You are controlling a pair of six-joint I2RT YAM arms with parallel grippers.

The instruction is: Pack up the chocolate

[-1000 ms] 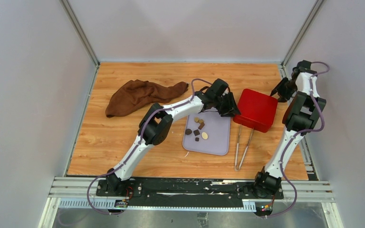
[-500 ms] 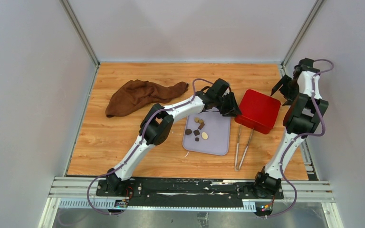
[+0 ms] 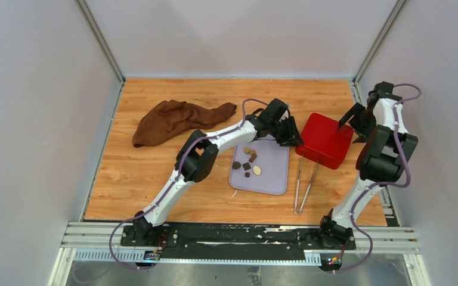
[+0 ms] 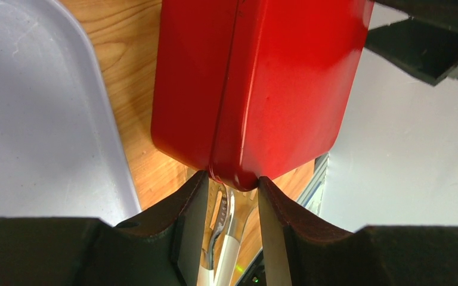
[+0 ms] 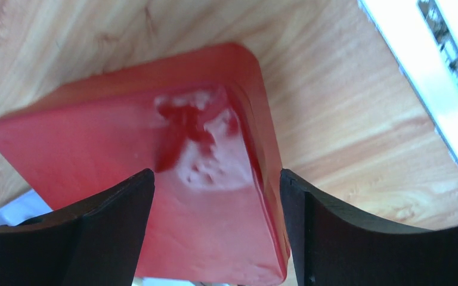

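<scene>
Several small chocolate pieces (image 3: 248, 161), dark brown, tan and cream, lie on the lavender tray (image 3: 271, 176). A closed red tin (image 3: 325, 140) sits right of the tray. My left gripper (image 3: 291, 134) is shut on the tin's near-left corner; in the left wrist view the corner of the tin (image 4: 274, 77) sits pinched between the fingertips of that gripper (image 4: 231, 182). My right gripper (image 3: 350, 119) is open above the tin's right edge. In the right wrist view its jaws stand wide apart over the tin (image 5: 125, 149), and the gripper (image 5: 217, 179) holds nothing.
A large brown cloth (image 3: 179, 118) lies at the back left. Metal tongs (image 3: 305, 179) lie in front of the tin, right of the tray, and show between the left fingers (image 4: 226, 208). The tray's edge (image 4: 36, 107) is left of the tin. Grey walls enclose the table.
My right arm has swung up and toward the front, its open gripper drawing back from the tin's far corner. The tin has shifted slightly right with the left gripper.
</scene>
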